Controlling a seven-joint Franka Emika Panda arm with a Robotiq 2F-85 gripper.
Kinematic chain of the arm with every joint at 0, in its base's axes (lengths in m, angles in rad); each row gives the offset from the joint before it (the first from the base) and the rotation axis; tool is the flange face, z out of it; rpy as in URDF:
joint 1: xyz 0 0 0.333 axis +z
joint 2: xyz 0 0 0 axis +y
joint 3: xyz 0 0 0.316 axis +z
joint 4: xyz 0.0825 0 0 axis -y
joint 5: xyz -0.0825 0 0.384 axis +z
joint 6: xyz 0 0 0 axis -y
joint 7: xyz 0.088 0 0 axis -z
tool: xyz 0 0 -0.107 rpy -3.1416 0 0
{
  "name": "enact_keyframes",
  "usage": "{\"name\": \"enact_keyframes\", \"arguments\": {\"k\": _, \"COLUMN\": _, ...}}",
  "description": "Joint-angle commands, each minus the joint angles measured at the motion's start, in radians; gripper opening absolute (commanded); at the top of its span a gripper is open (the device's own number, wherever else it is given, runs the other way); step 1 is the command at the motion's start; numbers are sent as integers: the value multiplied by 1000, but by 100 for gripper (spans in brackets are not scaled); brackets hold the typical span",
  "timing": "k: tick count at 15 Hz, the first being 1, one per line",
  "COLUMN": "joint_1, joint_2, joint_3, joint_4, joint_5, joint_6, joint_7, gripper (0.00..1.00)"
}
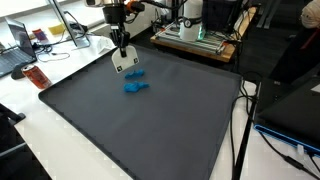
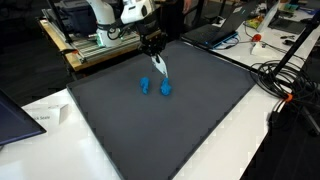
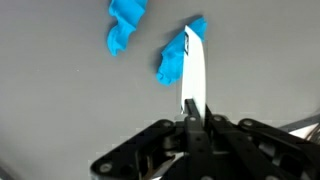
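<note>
My gripper point(image 1: 122, 48) hangs over the far part of a dark grey mat point(image 1: 150, 130) and is shut on a thin white flat piece point(image 1: 125, 63), which points down from the jaws. In the wrist view the gripper point(image 3: 192, 115) pinches the white piece point(image 3: 195, 75) edge-on. Two small crumpled blue pieces lie on the mat just below it point(image 2: 145, 85) point(image 2: 166, 88). In the wrist view one blue piece point(image 3: 172, 62) lies behind the white piece's tip and another blue piece point(image 3: 125, 25) lies apart from it. The white piece hangs clear of the mat.
The mat point(image 2: 160, 130) covers most of a white table point(image 2: 250, 140). A machine on a wooden stand point(image 1: 200, 35) is behind the mat. Laptops and clutter point(image 1: 25, 45) sit at one side, and cables point(image 2: 285, 80) run along the table edge.
</note>
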Motion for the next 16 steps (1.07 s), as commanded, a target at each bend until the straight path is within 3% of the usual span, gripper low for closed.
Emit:
{"name": "enact_keyframes", "arguments": {"k": 1, "joint_1": 0, "joint_2": -1, "joint_3": 9, "joint_4": -1, "joint_5": -60, "joint_6": -6, "joint_7": 26, "gripper": 4}}
{"name": "enact_keyframes", "arguments": {"k": 7, "joint_1": 5, "joint_2": -1, "joint_3": 10, "joint_4": -1, "joint_5": -101, "joint_6": -16, "joint_7": 30, "gripper": 1}}
{"name": "enact_keyframes", "arguments": {"k": 8, "joint_1": 19, "joint_2": -9, "joint_3": 4, "joint_4": -13, "joint_5": -171, "joint_6": 12, "joint_7": 57, "gripper": 1}}
{"name": "enact_keyframes", "arguments": {"k": 16, "joint_1": 28, "joint_2": -2, "joint_3": 57, "joint_4": -17, "joint_5": -201, "joint_6": 37, "joint_7": -97, "gripper": 1}}
